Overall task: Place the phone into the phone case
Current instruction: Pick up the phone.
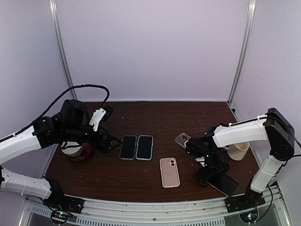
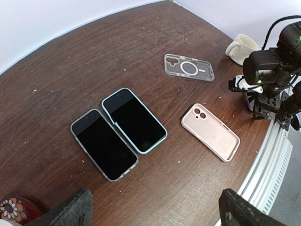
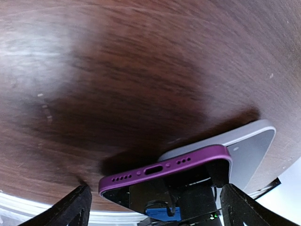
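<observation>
In the right wrist view, the purple-edged phone [image 3: 188,165] was between the jaws of the right pincer [image 3: 157,207], and the table [image 3: 70,47] beyond the pincer was blurred. From above, the arm behind that pincer partly hid the clear case [image 1: 182,139]. Beside the left pincer [image 2: 155,212], a flowered bowl [image 2: 11,209] was cropped at the corner.

I work in a robotics lab test booth: plain white panel walls [image 1: 155,47] joined by aluminium posts [image 1: 242,52] box in my dark wooden surface [image 1: 164,117]. My left arm [image 1: 19,141] and right arm [image 1: 244,129] stand bolted to a metal rail [image 1: 155,208], black cabling [image 1: 89,86] looping loose.
</observation>
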